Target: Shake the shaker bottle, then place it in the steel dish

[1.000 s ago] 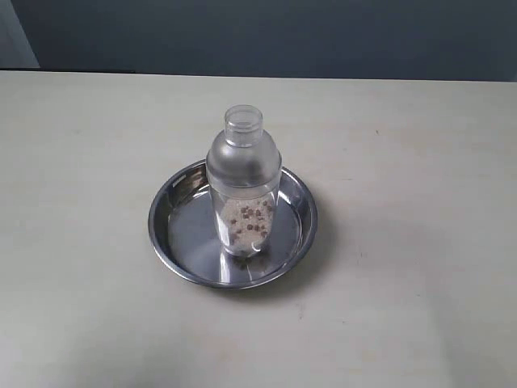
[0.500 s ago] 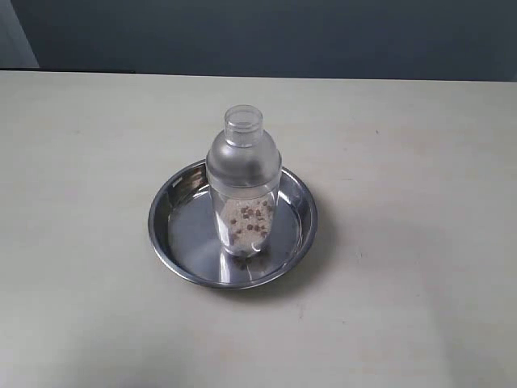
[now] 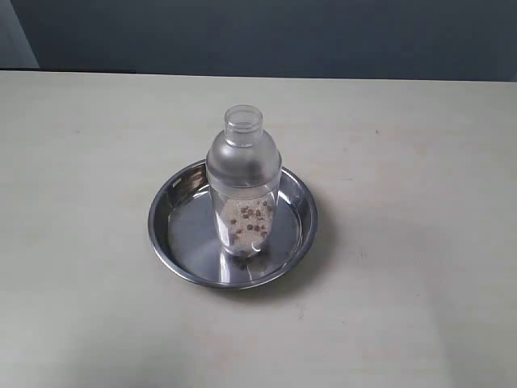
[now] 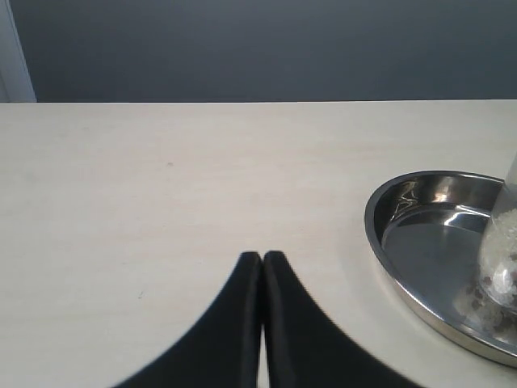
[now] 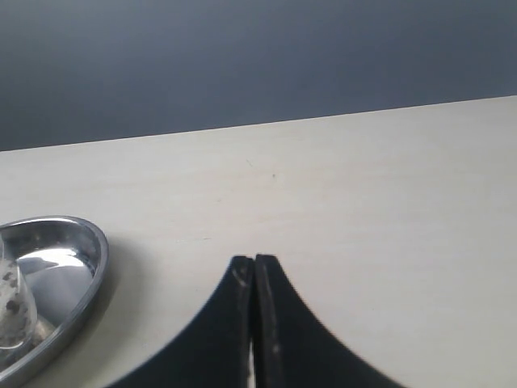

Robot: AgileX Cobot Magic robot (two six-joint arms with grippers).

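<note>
The shaker bottle [image 3: 243, 187] stands upright inside the steel dish [image 3: 179, 242] in the exterior view, with brownish specks and pale grains in its lower part. No gripper shows in that view. In the left wrist view my left gripper [image 4: 262, 257] is shut with nothing in it, away from the steel dish [image 4: 388, 242], where a sliver of the shaker bottle [image 4: 502, 242] shows at the frame's edge. In the right wrist view my right gripper [image 5: 254, 260] is shut and empty, apart from the steel dish [image 5: 85, 271] and the shaker bottle [image 5: 12, 311] base.
A pale table [image 3: 420, 162] carries the dish near its middle. A dark wall [image 3: 258, 36] runs behind the table's far edge.
</note>
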